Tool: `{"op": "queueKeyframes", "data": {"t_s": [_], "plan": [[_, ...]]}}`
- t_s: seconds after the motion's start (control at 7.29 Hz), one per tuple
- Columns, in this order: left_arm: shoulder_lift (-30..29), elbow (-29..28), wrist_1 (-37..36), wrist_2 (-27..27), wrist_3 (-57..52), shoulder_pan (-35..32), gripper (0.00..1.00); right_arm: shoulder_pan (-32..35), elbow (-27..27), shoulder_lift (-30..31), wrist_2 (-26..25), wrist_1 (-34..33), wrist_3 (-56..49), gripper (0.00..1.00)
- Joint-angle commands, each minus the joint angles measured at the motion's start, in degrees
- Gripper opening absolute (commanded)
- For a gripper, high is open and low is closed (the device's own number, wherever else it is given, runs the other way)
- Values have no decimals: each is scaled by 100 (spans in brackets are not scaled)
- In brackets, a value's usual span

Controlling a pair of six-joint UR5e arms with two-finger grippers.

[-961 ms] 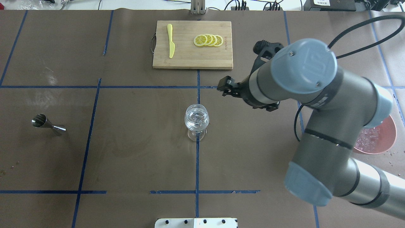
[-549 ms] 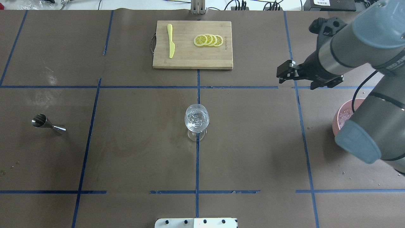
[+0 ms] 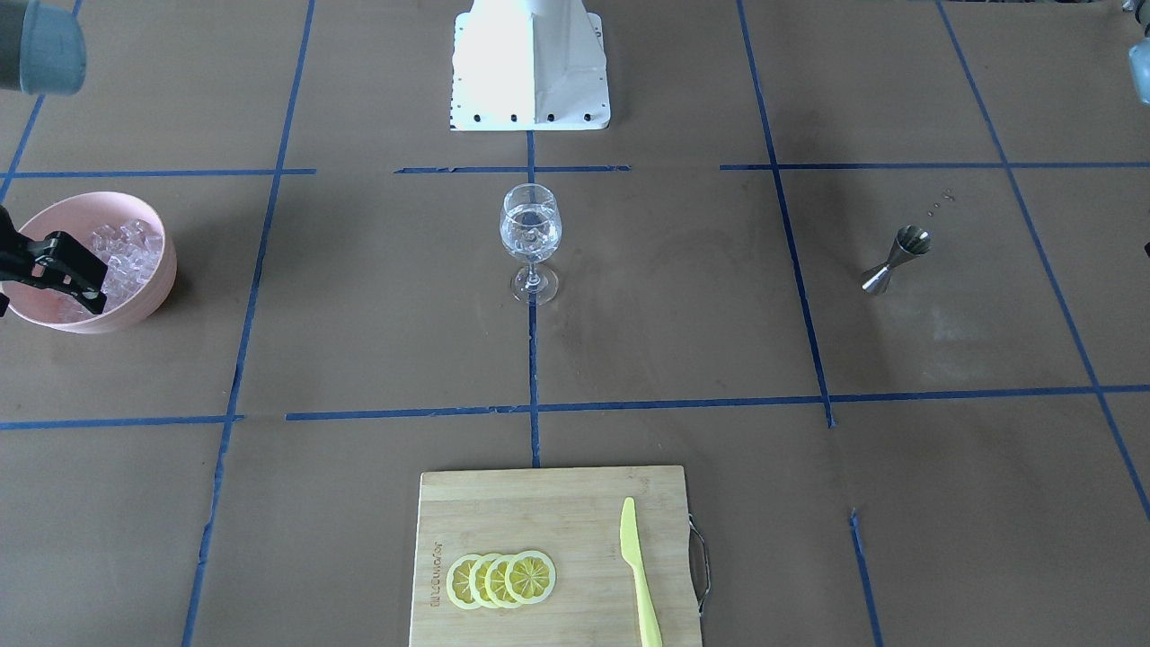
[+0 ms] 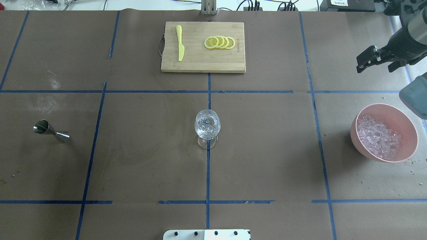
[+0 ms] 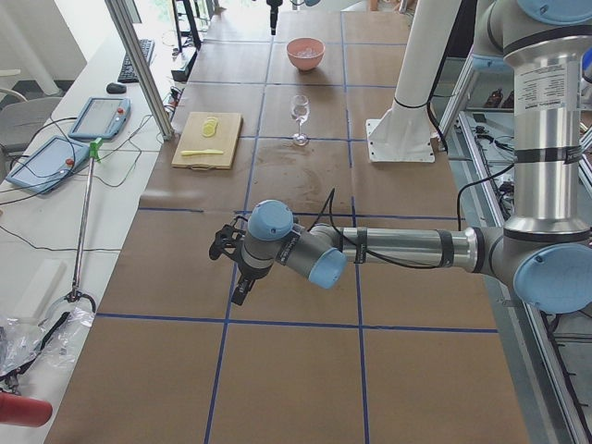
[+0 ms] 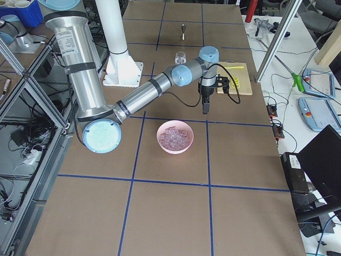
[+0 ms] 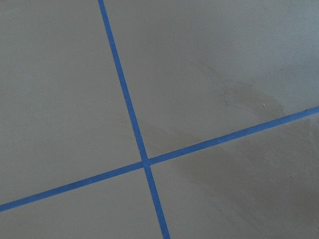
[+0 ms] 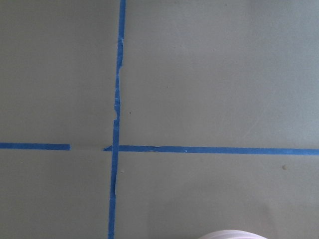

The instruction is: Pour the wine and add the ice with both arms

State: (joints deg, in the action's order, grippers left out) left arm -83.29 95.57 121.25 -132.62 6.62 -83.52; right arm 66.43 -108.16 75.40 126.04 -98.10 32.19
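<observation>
**Right gripper up beside the ice bowl, left one far off**

My right gripper (image 4: 361,65) hangs above the table (image 4: 267,150), pointing down. It is near the bowl (image 4: 358,140), on the side away from my base, and touches nothing. Its jaws are apart. The ice (image 4: 378,138) lies heaped in that pink bowl at my right end of the table. The glass (image 4: 207,125) stands upright at the middle on a blue tape line, with clear contents inside, well apart from the bowl. My left gripper (image 5: 237,291) shows only in the left side view, low over bare table far from the glass, and its jaws are apart too. A jigger (image 4: 50,130) stands upright towards my left. Across from me, a board (image 4: 200,63) carries lemon slices (image 4: 220,42) and a knife (image 4: 180,43)
</observation>
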Motion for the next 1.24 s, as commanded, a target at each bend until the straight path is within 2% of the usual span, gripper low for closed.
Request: {"op": "queueKeyframes", "data": {"t_s": [0.0, 0.27, 0.69, 0.82, 0.96, 1.1], "plan": [[102, 93, 118, -466, 32, 3, 100, 299, 103, 88, 287, 10, -318, 100], [521, 767, 100, -484, 85, -337, 100, 405, 111, 264, 465, 2, -589, 100], [322, 787, 22, -405, 303, -437, 100, 853, 821, 88, 569, -7, -1554, 100], [305, 596, -22, -370, 305, -219, 100, 1002, 1153, 89, 579, 2, -1984, 100], [209, 490, -118, 187, 279, 209, 100, 1082, 1479, 71, 571, 10, -2519, 100], [199, 506, -354, 349, 183, 222, 100, 1179, 1673, 97, 579, 10, -2803, 100]]}}
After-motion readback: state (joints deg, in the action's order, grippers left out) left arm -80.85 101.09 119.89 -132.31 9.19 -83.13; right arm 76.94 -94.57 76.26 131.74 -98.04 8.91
